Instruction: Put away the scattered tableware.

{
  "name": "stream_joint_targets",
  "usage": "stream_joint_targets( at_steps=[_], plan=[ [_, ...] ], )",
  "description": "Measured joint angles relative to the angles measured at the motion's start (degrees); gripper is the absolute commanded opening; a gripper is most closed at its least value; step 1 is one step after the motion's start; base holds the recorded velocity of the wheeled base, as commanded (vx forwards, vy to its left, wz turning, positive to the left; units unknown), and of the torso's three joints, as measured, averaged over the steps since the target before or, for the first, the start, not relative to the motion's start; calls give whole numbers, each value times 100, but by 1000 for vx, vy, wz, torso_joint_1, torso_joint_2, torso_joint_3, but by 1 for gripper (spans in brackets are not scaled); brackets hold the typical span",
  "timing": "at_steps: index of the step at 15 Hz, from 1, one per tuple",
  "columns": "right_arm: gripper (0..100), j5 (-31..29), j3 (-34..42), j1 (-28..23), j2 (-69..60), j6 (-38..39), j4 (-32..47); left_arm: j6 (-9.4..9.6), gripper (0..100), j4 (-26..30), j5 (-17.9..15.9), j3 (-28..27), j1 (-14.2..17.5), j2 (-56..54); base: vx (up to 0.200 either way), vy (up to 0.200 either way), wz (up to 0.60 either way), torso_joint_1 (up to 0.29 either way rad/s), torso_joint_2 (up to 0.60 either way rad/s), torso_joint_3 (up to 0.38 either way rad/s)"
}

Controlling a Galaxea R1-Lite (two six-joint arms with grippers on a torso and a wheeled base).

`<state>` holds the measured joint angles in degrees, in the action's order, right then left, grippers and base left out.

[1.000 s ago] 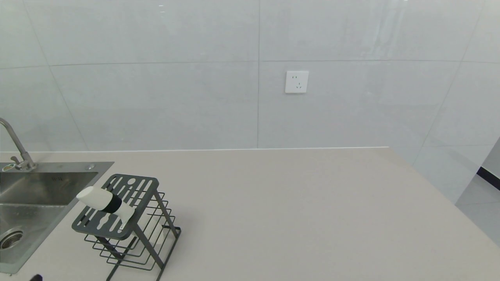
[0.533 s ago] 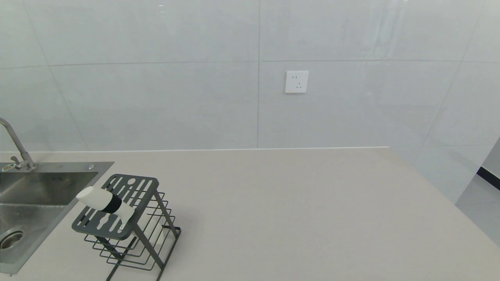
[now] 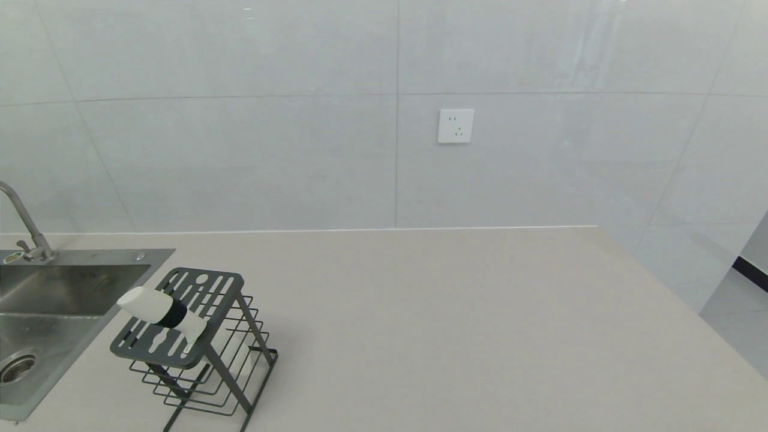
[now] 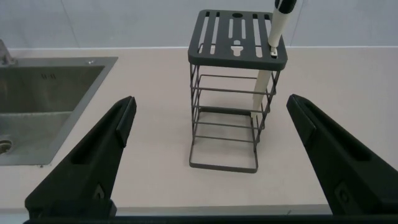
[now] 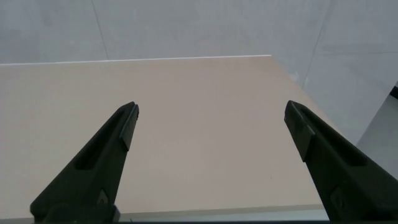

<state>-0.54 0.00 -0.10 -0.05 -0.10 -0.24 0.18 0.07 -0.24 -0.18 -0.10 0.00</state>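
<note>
Since a second ago a small dark tip at the bottom-left edge of the head view has drawn back out of frame, while rack and knife have kept their places. Both fingers (image 4: 93, 168) of the left gripper (image 4: 211, 104) are spread wide with nothing between them, aimed at the wire rack (image 4: 236, 40) a little ahead on the counter (image 3: 450, 330). The right gripper (image 5: 211, 109) is spread just as wide, over the counter toward its right end. A white-handled knife (image 4: 278, 25) stands in a corner slot of the rack's top plate, handle leaning, blade down inside the wires. The rack looks light; if the left arm pushes forward and a finger catches a wire or the leaning handle, it would probably slide or tip. The sink (image 3: 90, 257) lies just beside it, so the knife could drop into the basin. Its faucet (image 3: 24, 225) and the wall socket (image 3: 455, 125) are well apart from both grippers
</note>
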Motion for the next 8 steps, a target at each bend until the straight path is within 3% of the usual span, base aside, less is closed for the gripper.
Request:
stream_joint_targets(
  at_steps=[8],
  plan=[
    [100,-17,0,0,0,-1,2,-2,100,2,6,0,0,0,0,0,0,0,0,0]
  ],
)
